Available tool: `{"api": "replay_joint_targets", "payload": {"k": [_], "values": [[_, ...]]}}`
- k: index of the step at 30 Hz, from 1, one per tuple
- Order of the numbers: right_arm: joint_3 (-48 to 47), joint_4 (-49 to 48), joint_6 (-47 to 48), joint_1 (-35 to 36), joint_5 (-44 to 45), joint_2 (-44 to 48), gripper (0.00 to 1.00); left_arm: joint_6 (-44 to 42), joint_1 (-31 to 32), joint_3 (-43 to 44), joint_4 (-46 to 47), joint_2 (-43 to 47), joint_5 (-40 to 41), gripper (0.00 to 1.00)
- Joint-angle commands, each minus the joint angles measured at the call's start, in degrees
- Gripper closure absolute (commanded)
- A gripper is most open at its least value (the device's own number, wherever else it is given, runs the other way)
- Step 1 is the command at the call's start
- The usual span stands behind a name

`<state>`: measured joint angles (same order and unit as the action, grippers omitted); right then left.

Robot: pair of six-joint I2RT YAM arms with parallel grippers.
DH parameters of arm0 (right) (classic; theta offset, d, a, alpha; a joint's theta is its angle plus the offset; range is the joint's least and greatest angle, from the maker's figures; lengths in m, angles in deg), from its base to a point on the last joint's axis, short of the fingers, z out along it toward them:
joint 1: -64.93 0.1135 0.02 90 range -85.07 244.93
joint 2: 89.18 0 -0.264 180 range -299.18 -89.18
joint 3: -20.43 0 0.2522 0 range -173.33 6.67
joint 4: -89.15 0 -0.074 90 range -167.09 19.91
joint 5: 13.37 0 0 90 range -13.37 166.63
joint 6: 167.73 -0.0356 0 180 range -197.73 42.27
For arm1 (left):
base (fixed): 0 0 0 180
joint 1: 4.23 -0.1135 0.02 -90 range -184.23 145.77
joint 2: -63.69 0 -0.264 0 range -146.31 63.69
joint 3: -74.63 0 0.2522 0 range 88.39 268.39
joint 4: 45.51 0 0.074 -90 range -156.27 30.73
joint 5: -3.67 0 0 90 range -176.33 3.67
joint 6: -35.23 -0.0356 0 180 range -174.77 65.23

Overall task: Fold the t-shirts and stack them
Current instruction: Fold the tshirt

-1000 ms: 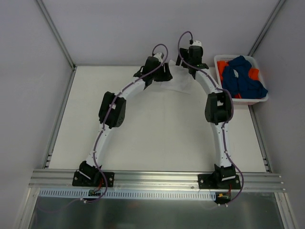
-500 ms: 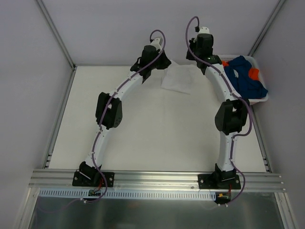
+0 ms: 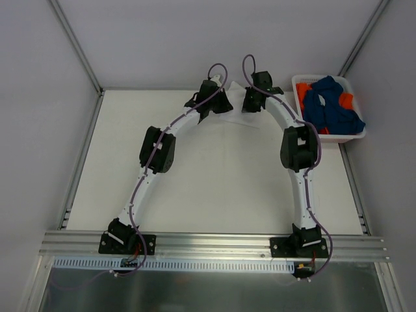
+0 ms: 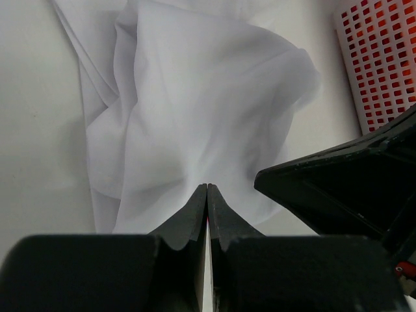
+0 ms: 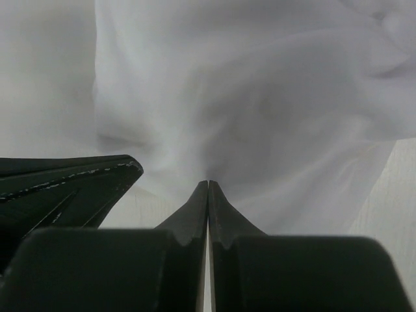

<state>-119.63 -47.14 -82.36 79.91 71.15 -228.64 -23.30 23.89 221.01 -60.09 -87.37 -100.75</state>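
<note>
At upper centre of the overhead frame, the crumpled white t-shirt lies on the tabletop, with the left tool and right tool each pressed together, pinching its cloth, while a dark blue t-shirt and an orange t-shirt fill the white basket at upper right.

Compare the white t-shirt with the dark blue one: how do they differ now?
The white t-shirt lies on the table; the dark blue t-shirt sits in the basket. The left tool and right tool pinch the white one; the blue is untouched. Both are crumpled, unfolded.
</note>
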Motion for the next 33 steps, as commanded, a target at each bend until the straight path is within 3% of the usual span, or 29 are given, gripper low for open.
{"api": "replay_joint_targets", "payload": {"k": [1,11,19,33], "values": [[0.1,-0.5,-1.9,0.7,-1.6,2.3,1.0,1.5,0.0,2.9,1.2,-0.1,-1.0,1.0],[4.0,-1.0,-0.9,1.6,-1.3,1.8,1.0,3.4,-0.3,1.8,0.4,-2.0,-2.5,1.0],[8.6,-0.2,-0.8,3.1,-0.9,3.7,0.99,4.5,-0.3,-4.8,-2.2,1.5,-3.4,1.0],[35.4,-7.8,-2.9,8.7,3.4,18.7,1.0,5.6,1.8,-34.7,-1.0,17.4,0.1,1.0]]}}
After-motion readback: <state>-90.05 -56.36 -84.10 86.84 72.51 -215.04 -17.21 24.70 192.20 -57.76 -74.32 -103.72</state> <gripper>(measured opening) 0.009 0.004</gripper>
